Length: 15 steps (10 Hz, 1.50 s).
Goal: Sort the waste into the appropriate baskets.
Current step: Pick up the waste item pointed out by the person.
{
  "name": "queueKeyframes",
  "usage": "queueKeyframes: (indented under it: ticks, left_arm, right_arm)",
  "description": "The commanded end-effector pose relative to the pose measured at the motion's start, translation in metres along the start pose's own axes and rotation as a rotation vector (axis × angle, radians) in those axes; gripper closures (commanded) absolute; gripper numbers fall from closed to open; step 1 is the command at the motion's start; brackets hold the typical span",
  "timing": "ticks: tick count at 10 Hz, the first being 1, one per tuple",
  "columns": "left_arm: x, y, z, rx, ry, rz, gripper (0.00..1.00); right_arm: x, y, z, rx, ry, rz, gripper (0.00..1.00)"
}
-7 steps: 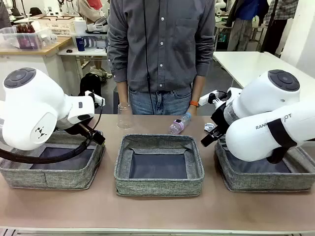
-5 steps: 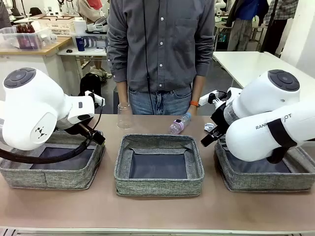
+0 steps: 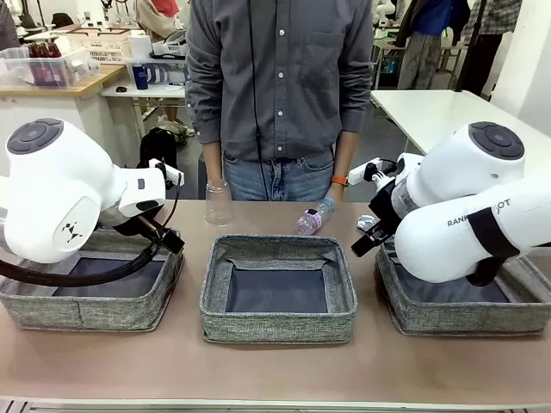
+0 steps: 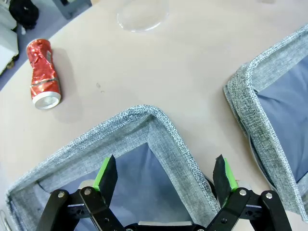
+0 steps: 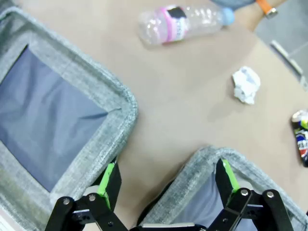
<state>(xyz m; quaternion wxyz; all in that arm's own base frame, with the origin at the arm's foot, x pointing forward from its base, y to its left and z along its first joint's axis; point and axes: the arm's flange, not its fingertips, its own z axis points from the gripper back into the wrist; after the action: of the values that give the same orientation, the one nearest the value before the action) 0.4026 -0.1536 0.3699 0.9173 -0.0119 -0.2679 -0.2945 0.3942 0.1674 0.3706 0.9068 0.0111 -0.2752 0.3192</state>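
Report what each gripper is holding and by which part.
Nothing is held. The left gripper hangs open over the left basket corner, the right gripper open over the right basket rim.

I see left basket (image 3: 86,311), mid basket (image 3: 277,325), right basket (image 3: 456,317): grey woven, in a row. Beyond: clear cup (image 3: 218,204) upside down, pink-label bottle (image 3: 313,217) lying, crushed red can (image 4: 42,74), paper ball (image 5: 246,84), dark can (image 5: 301,137).

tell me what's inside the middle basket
Inside the middle basket only its dark flat base shows, with no litter on it. The near wall covers the front strip of the base, so that part cannot be checked.
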Motion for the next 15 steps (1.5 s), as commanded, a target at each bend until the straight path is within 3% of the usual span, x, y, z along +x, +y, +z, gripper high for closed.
queueKeyframes:
  ticks: [1, 5, 7, 8, 9, 11, 12, 13, 14, 15]
  left_arm:
    - [0.000, 0.001, 0.000, 0.000, 0.000, 0.002, 0.00]
    - [0.000, 0.000, 0.000, 0.000, 0.000, 0.000, 0.00]
    - [0.011, 0.006, 0.048, -0.025, 0.016, -0.018, 0.00]
    - [0.010, 0.018, 0.100, -0.053, 0.029, -0.011, 0.00]
    - [0.039, -0.005, 0.156, -0.030, 0.031, 0.012, 0.00]
    - [0.047, -0.033, 0.219, 0.009, -0.031, -0.047, 0.00]
    - [0.047, -0.041, 0.230, 0.117, -0.177, -0.030, 0.00]
    - [0.039, -0.023, 0.203, -0.010, -0.017, -0.040, 0.00]
    - [0.046, -0.036, 0.243, 0.030, -0.087, -0.052, 0.00]
    - [0.049, -0.053, 0.207, -0.167, 0.060, -0.081, 0.00]
  right_arm:
    - [0.000, 0.000, 0.000, 0.000, 0.000, 0.000, 0.00]
    - [0.000, 0.000, 0.000, 0.000, 0.000, 0.000, 0.00]
    - [0.020, -0.012, 0.052, 0.021, 0.005, -0.051, 0.00]
    - [0.035, -0.015, 0.088, -0.020, 0.049, -0.102, 0.00]
    - [0.047, -0.014, 0.131, -0.051, 0.083, -0.126, 0.00]
    - [0.052, -0.001, 0.187, -0.069, 0.037, -0.054, 0.00]
    - [0.039, -0.017, 0.130, -0.032, 0.043, -0.095, 0.00]
    - [0.039, -0.017, 0.130, -0.032, 0.043, -0.095, 0.00]
    - [0.046, -0.009, 0.183, -0.045, 0.035, -0.082, 0.00]
    - [0.033, -0.012, 0.173, 0.000, 0.080, -0.116, 0.00]
